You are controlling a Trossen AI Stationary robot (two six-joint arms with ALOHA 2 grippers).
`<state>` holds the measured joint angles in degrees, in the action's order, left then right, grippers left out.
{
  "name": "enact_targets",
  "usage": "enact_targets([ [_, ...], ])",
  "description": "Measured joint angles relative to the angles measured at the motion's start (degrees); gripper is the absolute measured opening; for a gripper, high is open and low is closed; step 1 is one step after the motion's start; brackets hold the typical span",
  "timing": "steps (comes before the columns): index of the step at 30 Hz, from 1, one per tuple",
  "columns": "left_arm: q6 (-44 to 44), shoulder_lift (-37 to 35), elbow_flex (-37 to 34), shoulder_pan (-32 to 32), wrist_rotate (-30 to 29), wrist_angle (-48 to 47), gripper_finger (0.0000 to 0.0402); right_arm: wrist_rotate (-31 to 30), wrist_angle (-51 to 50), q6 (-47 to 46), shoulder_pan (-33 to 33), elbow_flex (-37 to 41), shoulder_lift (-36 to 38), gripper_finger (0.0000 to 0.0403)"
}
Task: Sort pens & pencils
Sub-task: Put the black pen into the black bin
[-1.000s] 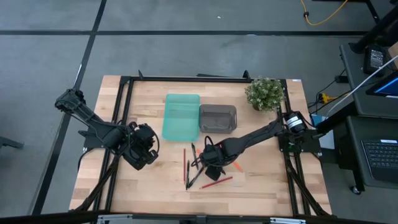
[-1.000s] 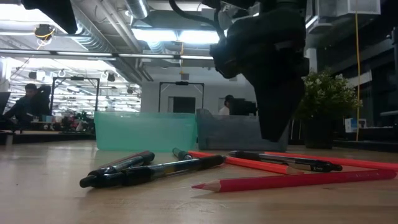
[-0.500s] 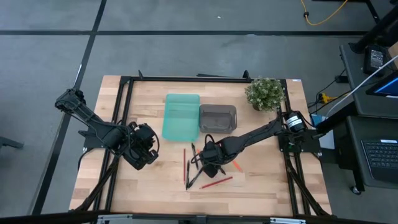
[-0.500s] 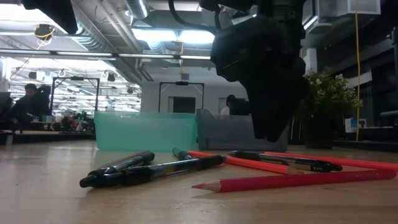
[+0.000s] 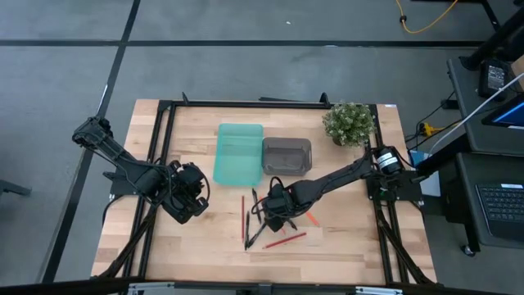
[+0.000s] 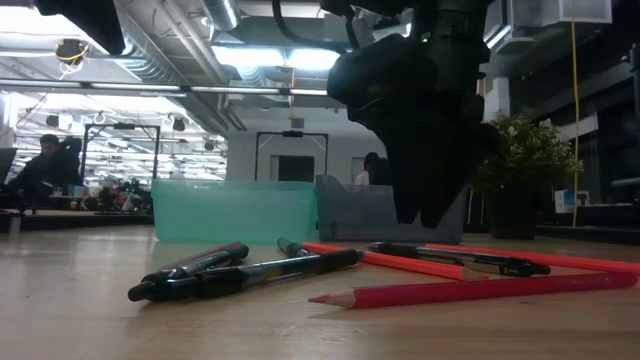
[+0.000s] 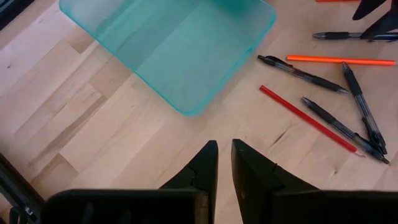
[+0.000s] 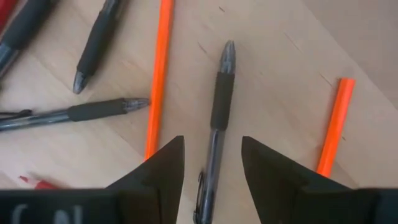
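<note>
The right gripper point(image 8: 211, 163) hovered with fingers spread, holding nothing, over a black pen point(image 8: 217, 118) lying between two orange pencils point(image 8: 158, 74); the pens and pencils point(image 5: 266, 223) lay scattered on the table point(image 5: 344, 246) in front of the teal tray point(image 5: 238, 153); the left gripper point(image 7: 224, 163) waited near that tray, fingers almost together, gripping nothing.

**Workshop floor and lit hall**

Grey floor point(image 5: 246, 74) crossed by dark lines fills the upper high view. A desk with keyboard point(image 5: 501, 205) stands at right. In the low view, ceiling lights point(image 6: 270, 57) glow at top centre; a seated person point(image 6: 40, 165) shows far left.
</note>
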<state>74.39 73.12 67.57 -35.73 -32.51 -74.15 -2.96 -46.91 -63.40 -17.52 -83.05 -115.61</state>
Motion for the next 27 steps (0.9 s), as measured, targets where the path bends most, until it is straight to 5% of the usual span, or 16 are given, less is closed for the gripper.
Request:
enact_targets([
  [27,-0.4,0.0,0.0,-0.2,-0.1,0.0,0.0041,1.5,7.3,-2.1,0.0,6.5,0.0,0.0161],
])
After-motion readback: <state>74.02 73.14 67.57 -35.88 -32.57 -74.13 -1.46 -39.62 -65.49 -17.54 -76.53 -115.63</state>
